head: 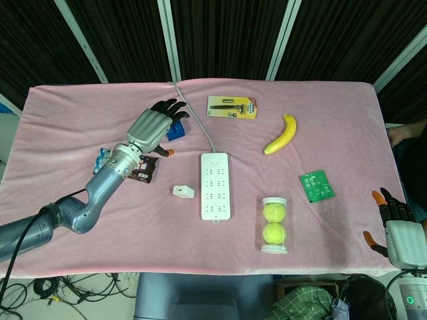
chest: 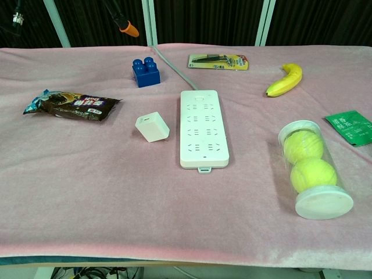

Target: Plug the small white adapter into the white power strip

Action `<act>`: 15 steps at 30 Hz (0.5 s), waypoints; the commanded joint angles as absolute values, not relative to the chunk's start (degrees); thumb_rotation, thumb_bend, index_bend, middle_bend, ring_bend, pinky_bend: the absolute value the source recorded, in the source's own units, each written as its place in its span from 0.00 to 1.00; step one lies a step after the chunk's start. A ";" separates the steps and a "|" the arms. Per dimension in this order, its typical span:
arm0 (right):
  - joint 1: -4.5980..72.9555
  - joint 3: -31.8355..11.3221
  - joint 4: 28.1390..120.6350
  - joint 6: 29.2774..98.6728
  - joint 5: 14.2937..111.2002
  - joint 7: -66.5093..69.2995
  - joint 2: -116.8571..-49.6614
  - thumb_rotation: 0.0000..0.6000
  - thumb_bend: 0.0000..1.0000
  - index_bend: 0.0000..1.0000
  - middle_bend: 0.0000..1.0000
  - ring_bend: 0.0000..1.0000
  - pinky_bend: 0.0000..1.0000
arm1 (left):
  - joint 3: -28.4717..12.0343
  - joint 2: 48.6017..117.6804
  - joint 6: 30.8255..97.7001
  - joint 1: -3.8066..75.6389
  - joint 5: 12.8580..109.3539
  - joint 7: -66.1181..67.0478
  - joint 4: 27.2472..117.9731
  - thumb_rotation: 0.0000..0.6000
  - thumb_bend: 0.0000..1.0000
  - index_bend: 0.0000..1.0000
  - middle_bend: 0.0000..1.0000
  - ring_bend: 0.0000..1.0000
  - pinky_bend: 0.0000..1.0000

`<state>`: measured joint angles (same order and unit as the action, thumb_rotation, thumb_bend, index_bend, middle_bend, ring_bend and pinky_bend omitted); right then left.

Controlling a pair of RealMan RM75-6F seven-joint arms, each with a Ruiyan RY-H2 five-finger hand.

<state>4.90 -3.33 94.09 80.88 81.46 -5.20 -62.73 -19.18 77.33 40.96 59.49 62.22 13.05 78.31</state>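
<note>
The small white adapter (head: 183,192) (chest: 152,127) lies on the pink cloth just left of the white power strip (head: 215,185) (chest: 203,128), a small gap between them. The strip lies flat with its sockets up, and its cable (head: 198,117) runs to the back of the table. My left hand (head: 155,127) hovers behind and to the left of the adapter with its fingers spread and nothing in it. In the chest view only one orange fingertip (chest: 129,28) of it shows. My right hand (head: 399,230) sits off the table's front right corner, fingers apart and holding nothing.
A blue brick (head: 175,130) (chest: 146,72) and a snack bag (head: 143,172) (chest: 72,106) lie under and beside the left hand. A razor pack (head: 231,107), a banana (head: 281,135), a green sachet (head: 316,185) and a tennis-ball tube (head: 274,225) lie behind and right of the strip.
</note>
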 commanded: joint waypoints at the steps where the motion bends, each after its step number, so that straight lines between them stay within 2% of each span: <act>1: 4.91 -3.35 94.05 80.88 81.49 -5.14 -62.72 1.00 0.19 0.01 0.03 0.12 0.15 | -18.50 78.35 41.22 60.26 62.62 13.46 77.11 1.00 0.13 0.21 0.07 0.02 0.12; 6: 4.93 -3.33 93.99 80.89 81.69 -4.95 -62.67 1.00 0.19 0.01 0.03 0.12 0.15 | -18.90 78.54 41.12 60.04 61.90 10.31 78.18 1.00 0.13 0.21 0.07 0.02 0.12; 15: 4.88 -3.24 94.12 80.64 81.56 -4.56 -62.67 1.00 0.19 0.01 0.03 0.12 0.15 | -17.13 77.59 41.25 59.58 61.55 11.15 78.36 1.00 0.13 0.20 0.06 0.02 0.12</act>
